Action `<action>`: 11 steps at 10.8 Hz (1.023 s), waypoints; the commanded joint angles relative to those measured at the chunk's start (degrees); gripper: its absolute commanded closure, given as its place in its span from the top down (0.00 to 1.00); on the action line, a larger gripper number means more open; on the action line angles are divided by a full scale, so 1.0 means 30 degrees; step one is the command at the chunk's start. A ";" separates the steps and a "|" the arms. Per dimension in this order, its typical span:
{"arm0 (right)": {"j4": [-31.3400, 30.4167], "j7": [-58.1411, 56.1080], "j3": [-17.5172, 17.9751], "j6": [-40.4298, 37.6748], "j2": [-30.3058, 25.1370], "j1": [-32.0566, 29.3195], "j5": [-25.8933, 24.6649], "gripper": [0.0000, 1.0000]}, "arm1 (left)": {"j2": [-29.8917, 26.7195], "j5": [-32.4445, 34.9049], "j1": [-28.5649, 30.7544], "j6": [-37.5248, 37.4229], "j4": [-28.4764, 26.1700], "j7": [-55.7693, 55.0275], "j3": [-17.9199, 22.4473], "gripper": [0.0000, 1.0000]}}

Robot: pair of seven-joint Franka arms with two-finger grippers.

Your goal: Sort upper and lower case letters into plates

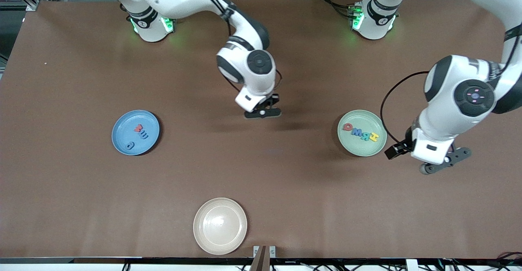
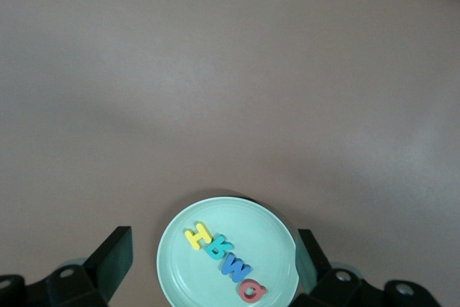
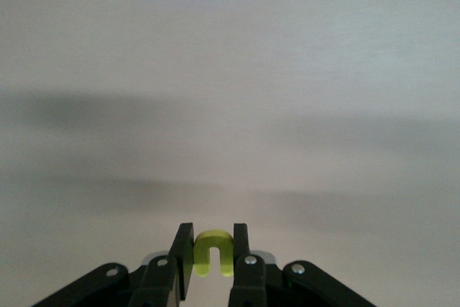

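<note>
My right gripper (image 1: 263,111) hangs over the middle of the table. In the right wrist view it (image 3: 213,251) is shut on a small yellow letter (image 3: 213,239). The blue plate (image 1: 122,134) holds a red (image 1: 140,128), a blue (image 1: 143,135) and a pale blue letter (image 1: 129,145). The pale green plate (image 1: 359,146) holds a row of red, blue, teal and yellow letters (image 1: 364,134). My left gripper (image 1: 444,163) is open and empty above the table beside the green plate. The left wrist view shows that plate (image 2: 194,278) and its letters (image 2: 236,266) between the open fingers (image 2: 115,257).
A cream-white plate (image 1: 220,225) with nothing on it sits near the table's front edge, nearer to the front camera than both other plates. Brown tabletop (image 1: 261,169) lies between the plates.
</note>
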 commanded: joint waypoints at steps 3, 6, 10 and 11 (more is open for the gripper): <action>-0.3714 -0.6374 0.0499 -0.2137 -0.4089 -0.4574 0.1375 0.00 | -0.1946 -0.4097 -0.1439 -0.2037 0.1270 0.4647 0.4087 1.00; -0.5388 -1.1414 -0.0347 -0.1962 -0.4503 -0.7184 0.1171 0.00 | -0.3675 -0.5081 -0.3645 -0.2883 0.1211 0.8145 0.7823 1.00; -0.5597 -1.8034 -0.3708 -0.1380 -0.4124 -0.9184 0.1141 0.00 | -0.5934 -0.5225 -0.6159 -0.5110 0.1327 1.0193 1.1274 1.00; -0.5742 -2.0255 -0.4764 -0.0825 -0.3862 -0.9214 0.1199 0.00 | -0.6023 -0.5227 -0.6138 -0.5636 0.1386 1.0492 1.1343 1.00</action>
